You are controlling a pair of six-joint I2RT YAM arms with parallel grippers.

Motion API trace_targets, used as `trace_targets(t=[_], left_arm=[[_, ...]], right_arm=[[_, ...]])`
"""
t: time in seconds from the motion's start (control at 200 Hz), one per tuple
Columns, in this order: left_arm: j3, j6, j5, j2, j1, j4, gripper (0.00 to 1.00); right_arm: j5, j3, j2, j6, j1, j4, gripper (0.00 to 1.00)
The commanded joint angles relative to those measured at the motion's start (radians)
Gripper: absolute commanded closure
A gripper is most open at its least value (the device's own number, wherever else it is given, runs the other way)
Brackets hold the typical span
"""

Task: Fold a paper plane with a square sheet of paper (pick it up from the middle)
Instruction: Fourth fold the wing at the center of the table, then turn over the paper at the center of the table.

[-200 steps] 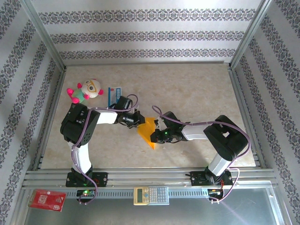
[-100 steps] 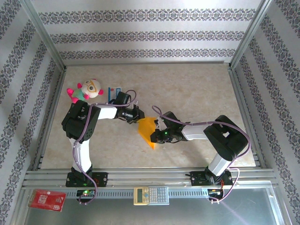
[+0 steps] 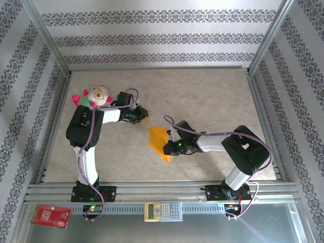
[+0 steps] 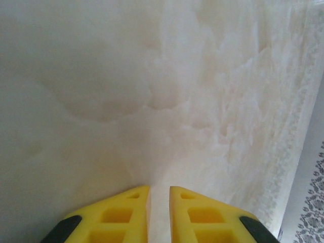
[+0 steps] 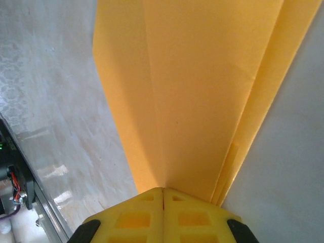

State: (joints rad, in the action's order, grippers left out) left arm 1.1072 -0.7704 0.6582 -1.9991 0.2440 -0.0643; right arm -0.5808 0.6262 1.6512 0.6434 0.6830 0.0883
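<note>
The pale marbled table [image 3: 212, 96] took up the floor of the patterned-wall enclosure. At its near edge ran a metal ledge [image 3: 263, 223].

The left arm [image 3: 85, 132] rose from its base and bent toward the far left part of the table. The right arm [image 3: 244, 150] reached leftward, low over the table, toward the middle.

The paper plane [image 3: 158, 143], orange-yellow and folded into overlapping layers with a point toward the near side, lay at the middle of the table, just left of the right arm's wrist. In the right wrist view its folded layers [image 5: 202, 91] fanned out from between the yellow fingers.

A plush toy [image 3: 96, 96] with pink limbs sat at the far left, touching the left arm's elbow in the top view. A calculator [image 3: 163, 210] rested on the ledge between the two bases, and a red packet [image 3: 50, 216] lay at the ledge's left end.

The right gripper [image 3: 170, 147] was clenched on the right edge of the paper plane, its fingers pressed together. The left gripper [image 3: 143, 113] hung well apart from the paper; its fingers [image 4: 126, 212] stood slightly parted over bare table, grasping nothing.
</note>
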Motion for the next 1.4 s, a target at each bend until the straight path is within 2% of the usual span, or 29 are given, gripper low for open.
trace_targets(t=[0.0,0.215,0.335,0.435,0.515,0.689,0.889,1.114,1.394], left_arm=[[-0.072,-0.014,-0.032,0.122,-0.005,-0.055,0.78],[-0.291,-0.029,-0.019,0.371,0.065,-0.079,0.71],[-0.347,-0.023,-0.024,0.433,0.138,-0.081,0.67],[-0.321,-0.004,-0.021,0.396,0.187,-0.094,0.67],[-0.285,0.008,-0.014,0.341,0.199,-0.092,0.67],[-0.252,0.006,-0.003,0.241,0.213,-0.133,0.72],[-0.247,0.0,-0.011,0.168,0.231,-0.166,0.76],[-0.276,0.029,-0.068,0.154,0.231,-0.138,0.78],[-0.337,0.007,-0.075,0.143,0.228,-0.195,0.79]], right_arm=[[0.074,-0.037,0.009,-0.073,-0.003,-0.236,1.0],[-0.041,0.007,-0.154,-0.166,-0.03,-0.25,1.0],[0.003,-0.005,-0.263,-0.125,-0.09,-0.235,0.9],[0.133,-0.009,-0.3,-0.022,-0.098,-0.2,0.82],[0.178,0.007,-0.277,0.024,-0.079,-0.17,0.76],[0.283,0.036,-0.218,0.071,-0.033,-0.15,0.72],[0.275,0.036,-0.166,0.084,-0.028,-0.131,0.71],[0.239,0.013,-0.19,0.083,0.0,-0.177,0.67],[0.255,0.036,-0.133,0.105,0.003,-0.115,0.63]])
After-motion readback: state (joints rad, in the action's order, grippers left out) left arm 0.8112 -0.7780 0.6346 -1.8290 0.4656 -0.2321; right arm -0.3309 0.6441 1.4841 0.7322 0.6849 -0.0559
